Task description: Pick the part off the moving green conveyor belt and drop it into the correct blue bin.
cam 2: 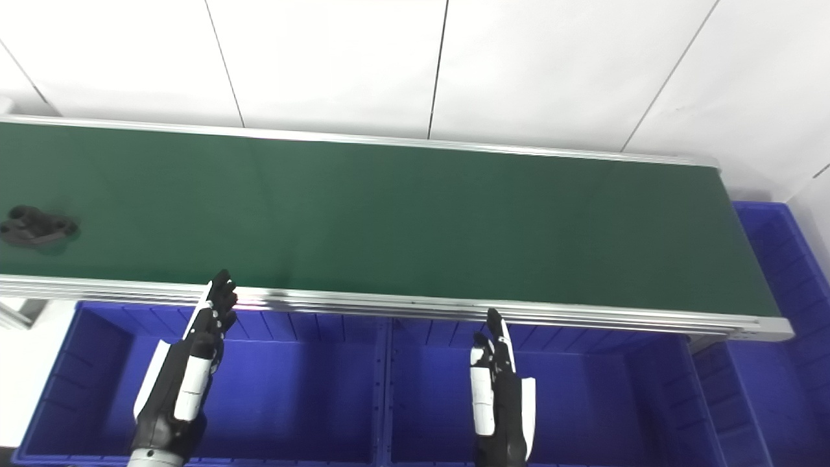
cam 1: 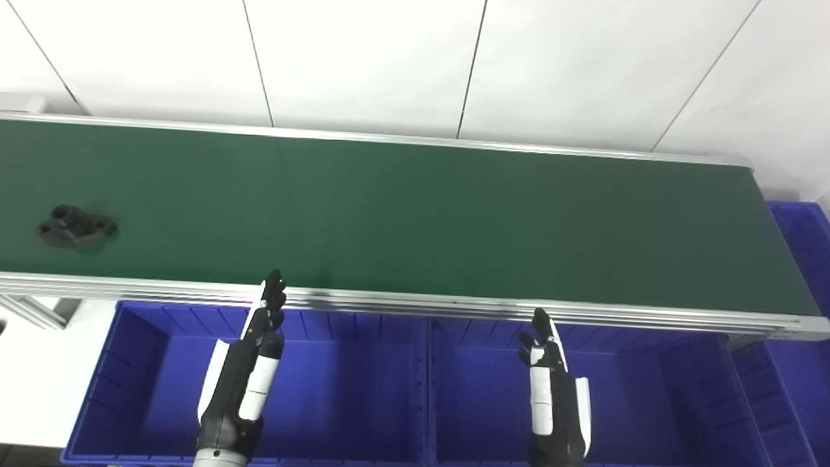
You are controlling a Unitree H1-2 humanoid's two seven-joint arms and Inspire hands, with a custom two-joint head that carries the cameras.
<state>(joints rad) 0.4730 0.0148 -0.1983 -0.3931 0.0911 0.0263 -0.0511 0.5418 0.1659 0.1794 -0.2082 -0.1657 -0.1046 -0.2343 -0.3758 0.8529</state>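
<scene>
Blue plastic bins sit nearest, side by side below the conveyor's near edge: the left blue bin (cam 1: 162,389) and the middle blue bin (cam 1: 648,389), both showing bare floors with nothing inside. A third blue bin (cam 1: 801,272) stands at the belt's right end; only part of it is visible, and no contents can be seen.

Above the left bin, the left black-and-white hand (cam 1: 249,370) is released, fingers extended and grasping nothing, with fingertips reaching the aluminium rail (cam 1: 415,301) of the conveyor. Above the middle bin, the right black-and-white hand (cam 1: 551,383) is likewise released, fingers extended, fingertips just short of the rail.

Beyond the rail runs the long green conveyor belt (cam 1: 415,214). The black moulded part with round holes (cam 1: 76,226) lies flat on the belt near its left end, well apart from the left hand, to its left and farther back. Behind the belt rises a white panelled wall (cam 1: 363,58).
</scene>
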